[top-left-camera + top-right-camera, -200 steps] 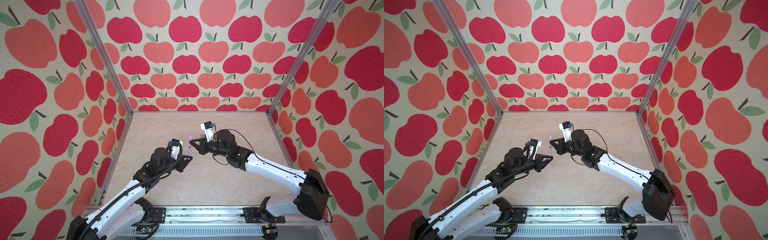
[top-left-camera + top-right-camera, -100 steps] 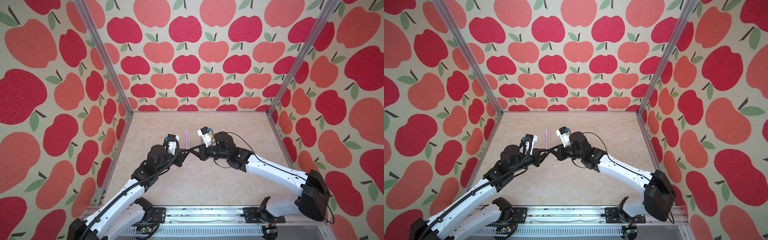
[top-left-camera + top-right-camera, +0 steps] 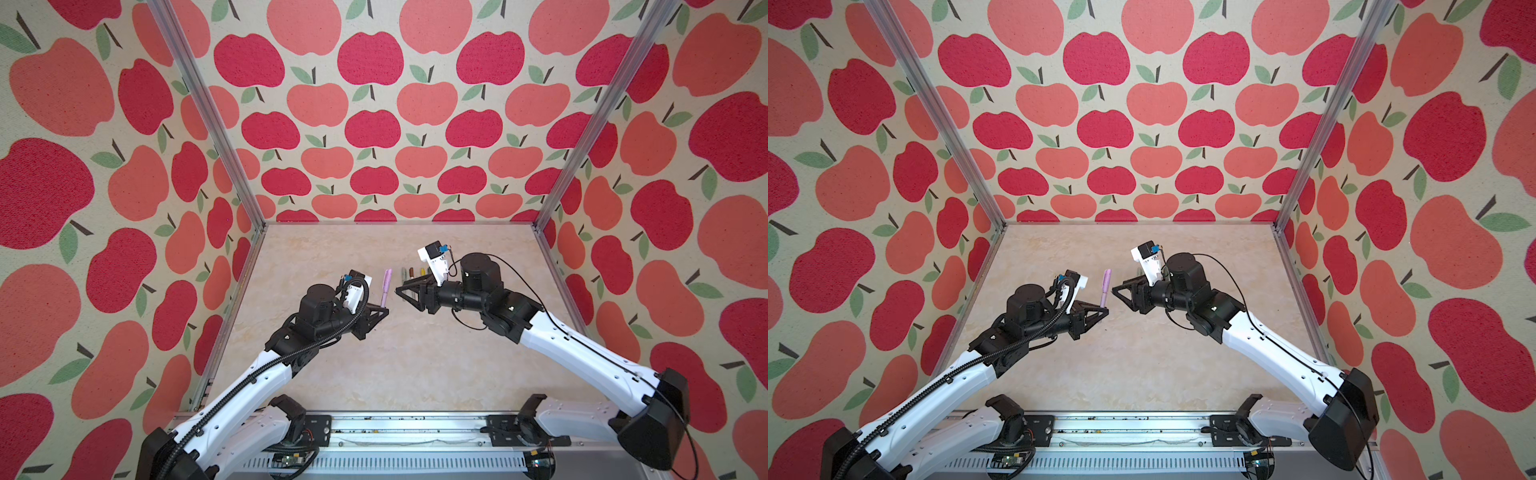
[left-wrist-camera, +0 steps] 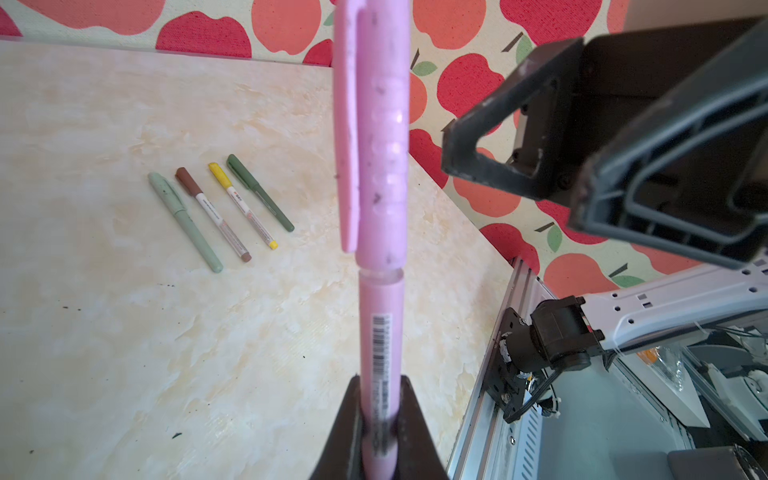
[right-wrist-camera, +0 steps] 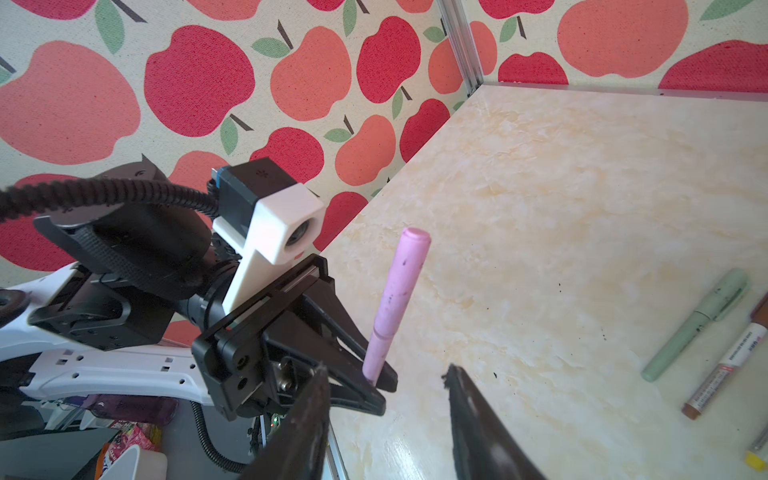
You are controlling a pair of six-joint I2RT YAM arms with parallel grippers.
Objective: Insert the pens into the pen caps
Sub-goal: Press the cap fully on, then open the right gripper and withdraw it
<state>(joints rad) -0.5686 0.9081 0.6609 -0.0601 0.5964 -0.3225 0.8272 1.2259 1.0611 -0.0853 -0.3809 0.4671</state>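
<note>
Apple-print walls (image 3: pixel 374 124) close in a pale marbled surface (image 3: pixel 415 365). Above it the left end effector (image 3: pixel 385 309) pinches the pink pen (image 4: pixel 380 332) low on its barrel and holds it upright, with the pink cap (image 4: pixel 382 145) on its upper end. The right end effector (image 3: pixel 406 299) stands near it, jaws apart and empty, touching nothing. Four more pens lie side by side on the surface, all capped: a pale green pen (image 4: pixel 185 222), a brown-capped pen (image 4: pixel 212 214), a yellow-capped pen (image 4: pixel 243 205) and a dark green pen (image 4: pixel 259 193).

The pink pen looks light and stiff. It is a smooth round plastic tube, so it would likely swivel or slide in a two-finger pinch if pushed sideways. The barrel below the cap seam seems the sound place to grip, since squeezing the cap or its clip could tug it loose.

A clear ring shows at the seam in the left wrist view, and I cannot tell whether the cap is pressed fully home. The pen's bottom end is buried between the fingers. In a top view the row (image 3: pixel 411 272) is partly hidden behind the right end effector, and the right wrist view cuts it off at the edge. Barrel print is too small to read.
</note>
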